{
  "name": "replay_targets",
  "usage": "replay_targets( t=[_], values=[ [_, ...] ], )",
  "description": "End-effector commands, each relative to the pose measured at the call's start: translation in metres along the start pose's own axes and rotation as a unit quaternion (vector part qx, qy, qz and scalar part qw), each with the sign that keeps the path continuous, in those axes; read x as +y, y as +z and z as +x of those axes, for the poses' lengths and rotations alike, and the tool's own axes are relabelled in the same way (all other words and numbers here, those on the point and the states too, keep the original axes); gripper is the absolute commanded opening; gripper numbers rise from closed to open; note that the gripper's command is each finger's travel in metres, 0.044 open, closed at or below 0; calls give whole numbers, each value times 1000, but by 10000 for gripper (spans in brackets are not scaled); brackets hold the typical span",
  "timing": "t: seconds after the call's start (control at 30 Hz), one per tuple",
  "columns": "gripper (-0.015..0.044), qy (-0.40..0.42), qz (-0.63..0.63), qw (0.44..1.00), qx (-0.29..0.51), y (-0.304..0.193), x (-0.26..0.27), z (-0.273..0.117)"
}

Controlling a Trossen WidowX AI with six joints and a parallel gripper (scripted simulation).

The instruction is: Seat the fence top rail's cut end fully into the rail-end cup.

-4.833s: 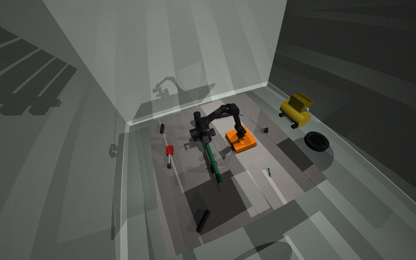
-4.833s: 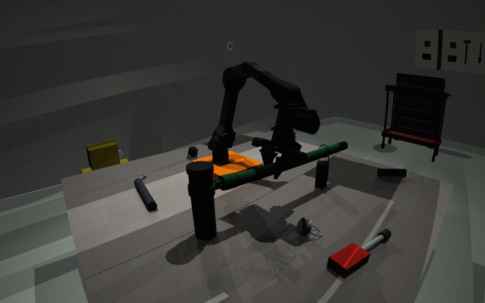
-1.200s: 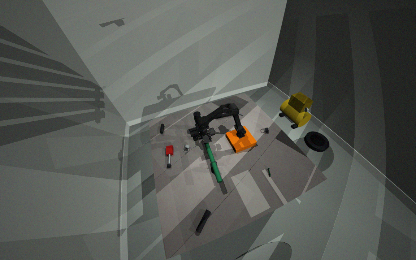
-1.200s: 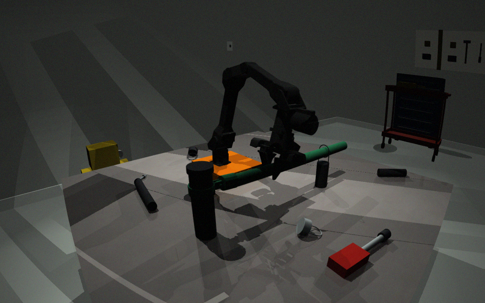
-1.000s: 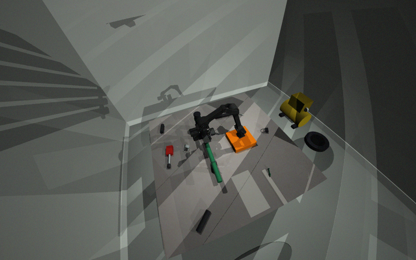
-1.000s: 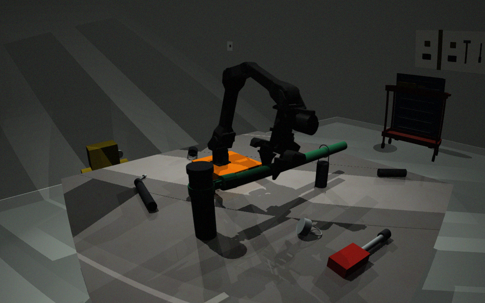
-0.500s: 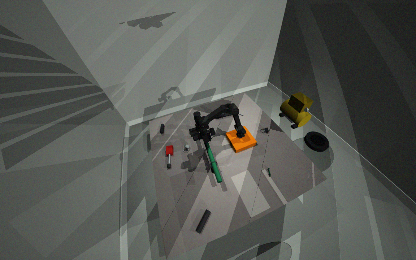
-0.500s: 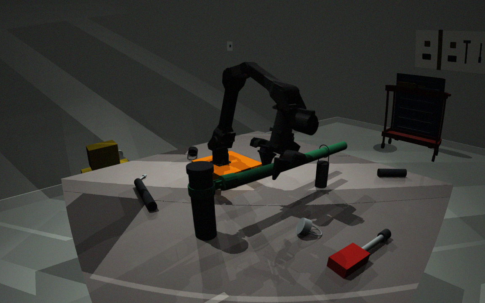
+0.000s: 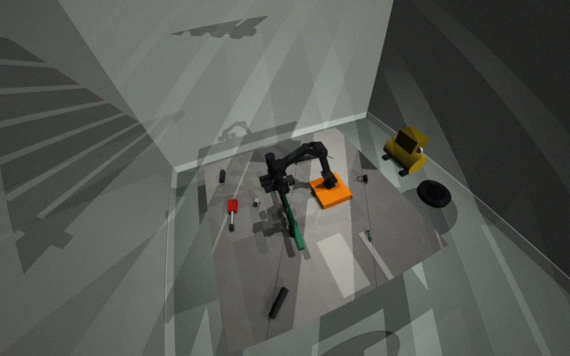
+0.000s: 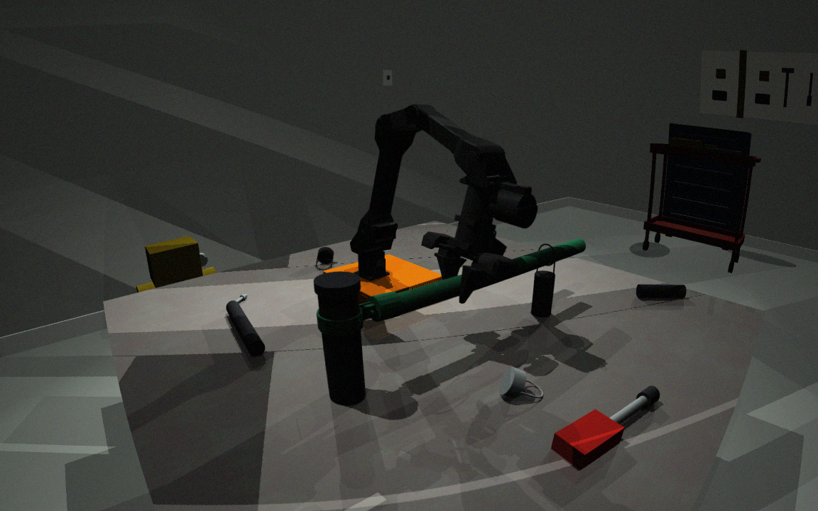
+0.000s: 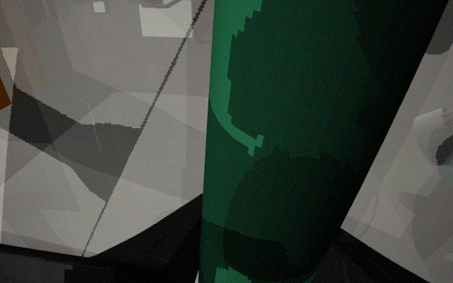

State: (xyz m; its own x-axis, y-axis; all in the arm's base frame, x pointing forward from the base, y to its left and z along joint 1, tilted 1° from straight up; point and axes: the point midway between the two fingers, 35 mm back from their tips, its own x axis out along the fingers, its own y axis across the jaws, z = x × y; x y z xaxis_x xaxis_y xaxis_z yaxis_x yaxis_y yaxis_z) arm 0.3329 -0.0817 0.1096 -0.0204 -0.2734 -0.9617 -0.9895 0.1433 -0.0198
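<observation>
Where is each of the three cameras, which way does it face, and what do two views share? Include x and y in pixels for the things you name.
Top: high above the tabletop, looking steeply down; the whole black arm shows, bent over from its orange base plate (image 9: 341, 200) (image 10: 413, 272).
Exterior: off to one side, beyond the thick black post (image 10: 345, 365), looking slightly down across the tabletop; arm and gripper (image 10: 463, 282) show.
Wrist: on the arm near the gripper, looking past its dark fingers along the long green rail (image 9: 288, 210) (image 10: 424, 293) (image 11: 289, 98).
Top and exterior share the red block (image 9: 232, 206) (image 10: 590, 431).
</observation>
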Motion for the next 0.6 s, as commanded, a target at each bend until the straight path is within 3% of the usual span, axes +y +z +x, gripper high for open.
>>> replay_targets(
  t=[0.0, 0.57],
  values=[
    [0, -1, 0, 1000, 0, 0, 0, -1],
    [0, -1, 0, 1000, 0, -10, 0, -1]
  ],
)
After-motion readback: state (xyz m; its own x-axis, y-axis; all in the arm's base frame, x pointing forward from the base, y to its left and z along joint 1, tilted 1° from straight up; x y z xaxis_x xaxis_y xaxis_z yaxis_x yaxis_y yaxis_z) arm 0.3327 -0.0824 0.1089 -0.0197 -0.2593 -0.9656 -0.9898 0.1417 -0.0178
